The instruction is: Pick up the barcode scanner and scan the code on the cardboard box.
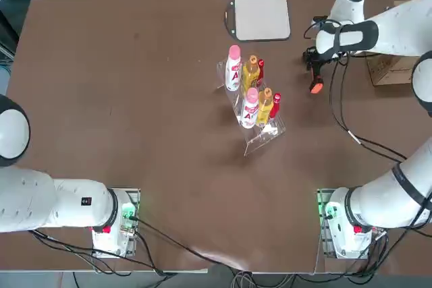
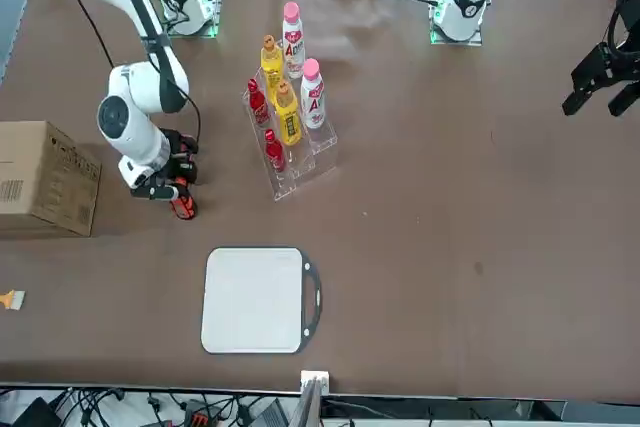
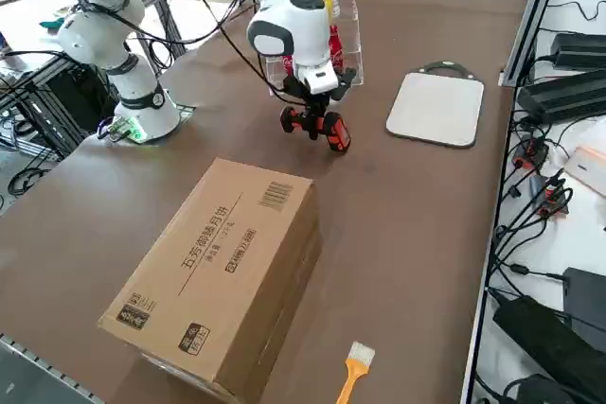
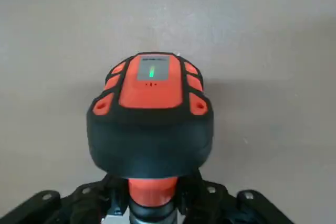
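My right gripper (image 4: 153,203) is shut on the handle of the barcode scanner (image 4: 151,114), a black device with orange trim and a green light on its head. From overhead the scanner (image 1: 315,84) hangs below the gripper (image 1: 312,65), low over the table. Whether it touches the table I cannot tell. The cardboard box (image 1: 393,69) lies a short way off to the robot's right. In the right side view the box (image 3: 227,262) shows a barcode label on its top face, and the scanner (image 3: 320,130) sits beyond it. The front view also shows scanner (image 2: 181,203) and box (image 2: 40,179).
A clear rack of bottles (image 1: 251,96) stands mid-table, to the left of the gripper. A flat grey pad (image 1: 261,17) lies at the far edge. A small orange-handled brush (image 3: 355,371) rests near the box, by the table's right edge.
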`<action>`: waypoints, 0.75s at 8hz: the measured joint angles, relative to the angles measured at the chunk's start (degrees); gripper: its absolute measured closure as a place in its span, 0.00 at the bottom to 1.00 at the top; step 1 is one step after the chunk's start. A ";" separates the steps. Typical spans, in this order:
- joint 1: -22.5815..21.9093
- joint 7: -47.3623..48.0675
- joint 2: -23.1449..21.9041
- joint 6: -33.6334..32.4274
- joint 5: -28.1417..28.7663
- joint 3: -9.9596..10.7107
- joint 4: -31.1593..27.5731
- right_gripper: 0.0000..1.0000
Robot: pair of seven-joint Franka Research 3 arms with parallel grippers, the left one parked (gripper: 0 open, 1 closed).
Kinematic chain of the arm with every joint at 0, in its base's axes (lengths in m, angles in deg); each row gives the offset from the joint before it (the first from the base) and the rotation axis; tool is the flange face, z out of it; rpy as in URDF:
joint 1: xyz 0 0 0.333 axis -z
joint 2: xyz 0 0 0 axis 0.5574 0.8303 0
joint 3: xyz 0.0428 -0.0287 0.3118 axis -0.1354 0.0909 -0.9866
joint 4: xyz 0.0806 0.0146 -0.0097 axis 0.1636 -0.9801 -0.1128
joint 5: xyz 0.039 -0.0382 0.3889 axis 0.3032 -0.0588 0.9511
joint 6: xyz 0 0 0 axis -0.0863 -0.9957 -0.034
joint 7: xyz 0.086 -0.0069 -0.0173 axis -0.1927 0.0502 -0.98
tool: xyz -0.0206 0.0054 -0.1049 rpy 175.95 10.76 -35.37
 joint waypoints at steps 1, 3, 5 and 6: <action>0.00 0.00 0.00 0.16 0.00 0.00 0.01 0.55; -0.03 0.00 -0.02 0.24 -0.01 0.00 0.06 0.44; -0.18 0.00 -0.38 0.32 -0.02 0.00 0.46 0.08; -0.25 0.00 -1.50 0.27 -0.05 0.00 0.91 0.00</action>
